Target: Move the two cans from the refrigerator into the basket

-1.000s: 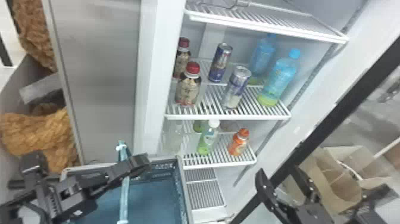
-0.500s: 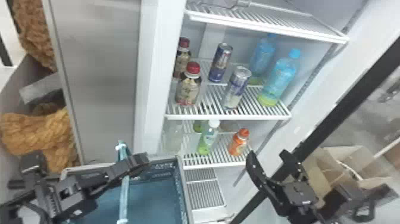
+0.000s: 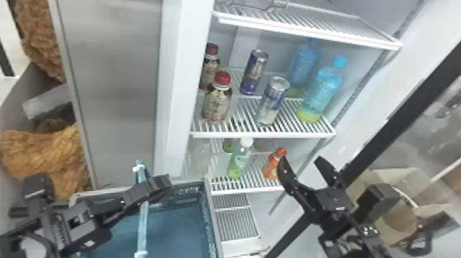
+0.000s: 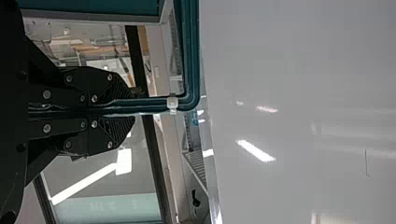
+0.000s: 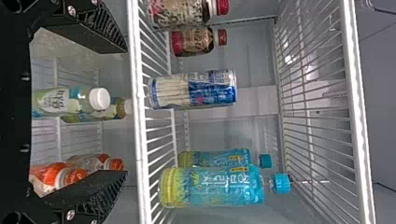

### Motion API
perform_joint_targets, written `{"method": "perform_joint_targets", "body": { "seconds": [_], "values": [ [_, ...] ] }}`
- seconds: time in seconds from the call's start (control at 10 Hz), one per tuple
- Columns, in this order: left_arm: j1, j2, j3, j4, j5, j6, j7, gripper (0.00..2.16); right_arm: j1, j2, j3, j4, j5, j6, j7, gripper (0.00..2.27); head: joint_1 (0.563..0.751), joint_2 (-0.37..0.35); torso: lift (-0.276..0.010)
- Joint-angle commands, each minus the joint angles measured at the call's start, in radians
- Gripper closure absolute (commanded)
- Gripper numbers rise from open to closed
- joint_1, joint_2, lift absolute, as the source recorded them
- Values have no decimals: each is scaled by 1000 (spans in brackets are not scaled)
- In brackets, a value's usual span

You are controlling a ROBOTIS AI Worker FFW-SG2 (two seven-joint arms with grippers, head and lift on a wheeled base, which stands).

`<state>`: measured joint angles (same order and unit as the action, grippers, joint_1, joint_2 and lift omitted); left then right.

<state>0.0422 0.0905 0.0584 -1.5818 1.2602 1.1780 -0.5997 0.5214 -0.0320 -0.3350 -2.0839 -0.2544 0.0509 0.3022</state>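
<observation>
Both cans upright on the fridge shelf [image 3: 236, 135]: front can [image 3: 272, 103] near the front edge, rear can [image 3: 253, 72] behind it, red-capped bottles [image 3: 217, 103] to the left, blue bottles [image 3: 320, 92] to the right. Right gripper [image 3: 302, 164] wide, nothing in it, near the shelf below. Left gripper [image 3: 160, 186] clamped on the basket handle [image 3: 142, 223].

"Your left gripper [image 3: 161, 185], black and flat-fingered, is clamped on the light-blue handle [image 3: 141, 226] of the blue plastic basket [image 3: 205, 212], its arm slanting over it."

"And your black right gripper [image 3: 302, 163] sits right of the basket, fingers spread, holding nothing."
</observation>
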Motion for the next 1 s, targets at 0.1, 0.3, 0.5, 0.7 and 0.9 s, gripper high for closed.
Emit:
{"method": "perform_joint_targets", "body": {
  "seconds": [0.1, 0.3, 0.5, 0.7, 0.9],
  "values": [
    [2, 0, 1, 0, 2, 0, 0, 1191, -85, -8, 0, 28, 17, 42, -5, 117, 695, -350, -31],
    [4, 2, 1, 0, 4, 0, 0, 1191, -158, -19, 10, 68, 37, 69, -8, 114, 695, -350, -31],
    [4, 0, 1, 0, 4, 0, 0, 1191, -229, -37, 40, 109, 37, 106, -8, 110, 695, -350, -31],
    [4, 0, -3, 0, 6, 0, 1, 1191, -303, -51, 70, 176, 39, 113, -9, 111, 695, -350, -31],
    [2, 2, -3, 0, 6, 0, 3, 1191, -364, -52, 80, 225, 57, 118, -12, 110, 695, -350, -31]
  ]
}}
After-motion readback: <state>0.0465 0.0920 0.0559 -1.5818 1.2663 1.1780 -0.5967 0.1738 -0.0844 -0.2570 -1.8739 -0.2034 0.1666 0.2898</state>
